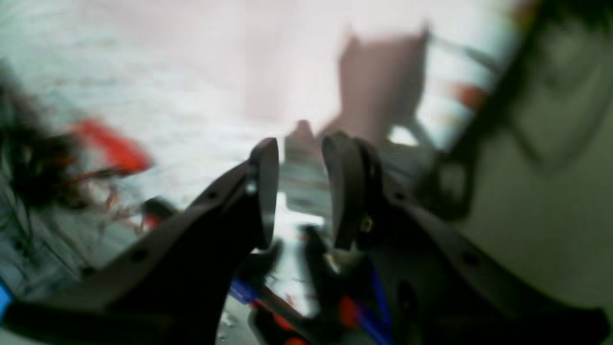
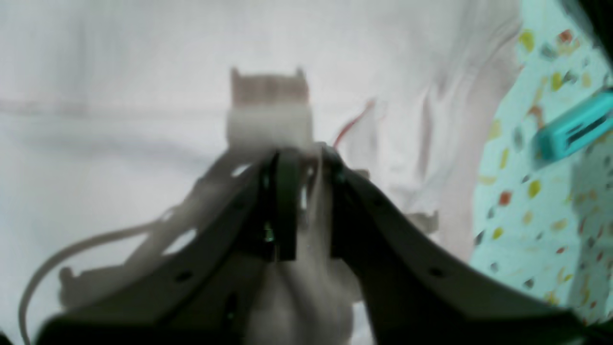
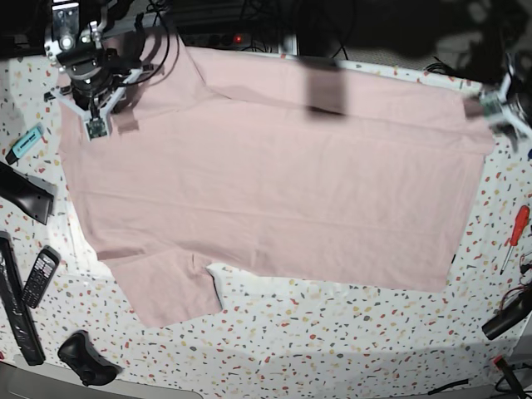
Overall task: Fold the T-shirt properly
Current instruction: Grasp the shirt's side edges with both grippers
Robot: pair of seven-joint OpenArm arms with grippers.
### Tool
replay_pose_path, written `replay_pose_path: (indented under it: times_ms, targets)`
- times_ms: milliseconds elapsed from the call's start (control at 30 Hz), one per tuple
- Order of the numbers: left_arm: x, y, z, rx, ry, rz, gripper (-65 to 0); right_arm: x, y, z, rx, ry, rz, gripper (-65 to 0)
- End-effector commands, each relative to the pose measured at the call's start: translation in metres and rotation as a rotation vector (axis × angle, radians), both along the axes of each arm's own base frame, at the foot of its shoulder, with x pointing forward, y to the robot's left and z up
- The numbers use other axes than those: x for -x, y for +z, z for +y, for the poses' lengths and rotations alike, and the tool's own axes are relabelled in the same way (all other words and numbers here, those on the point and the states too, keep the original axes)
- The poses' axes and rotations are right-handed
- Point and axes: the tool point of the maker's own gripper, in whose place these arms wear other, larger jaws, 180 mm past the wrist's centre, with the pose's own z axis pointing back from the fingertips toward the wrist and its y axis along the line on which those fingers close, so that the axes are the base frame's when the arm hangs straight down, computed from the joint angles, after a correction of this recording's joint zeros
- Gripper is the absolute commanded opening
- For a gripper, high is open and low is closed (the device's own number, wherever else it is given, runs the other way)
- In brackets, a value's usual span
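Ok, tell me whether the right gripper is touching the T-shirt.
Not touching. In the right wrist view, the T-shirt lies below the fingers of the right gripper, and their shadow falls on it apart from them, though the picture is blurred.

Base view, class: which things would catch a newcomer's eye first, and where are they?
The big pale pink T-shirt dominates, spread flat across the speckled table. The right gripper sits at its upper left corner, the left gripper at its far right edge. A red screwdriver lies off to the right.
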Motion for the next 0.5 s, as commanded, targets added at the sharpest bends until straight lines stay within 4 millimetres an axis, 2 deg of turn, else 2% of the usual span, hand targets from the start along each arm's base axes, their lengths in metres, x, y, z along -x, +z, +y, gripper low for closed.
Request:
replay_pose_path:
  times_ms: [0, 100, 233, 367, 467]
  targets:
    - [-0.02, 0.019, 0.005, 0.016, 0.02, -0.06, -44.3, -0.016, 0.016, -0.001, 0.01, 0.011, -0.065, -50.8]
    - [-0.059, 0.05, 0.008, 0.141, 0.139, -0.182, -41.4, -0.041, 0.032, 0.0, 0.006, 0.017, -0.145, -44.8]
    - [-0.105, 0.079, 0.013, 0.357, 0.289, -0.339, -41.5, -0.072, 0.056, 0.001, 0.003, 0.023, -0.247, -44.4]
    - [-0.143, 0.081, 0.021, 0.527, 0.431, -0.418, -41.5, -0.098, 0.07, 0.002, -0.044, 0.012, -0.315, -44.4]
    - [-0.171, 0.075, 0.021, 0.652, 0.523, -0.433, -41.5, -0.112, 0.068, -0.001, -0.09, -0.023, -0.295, -44.4]
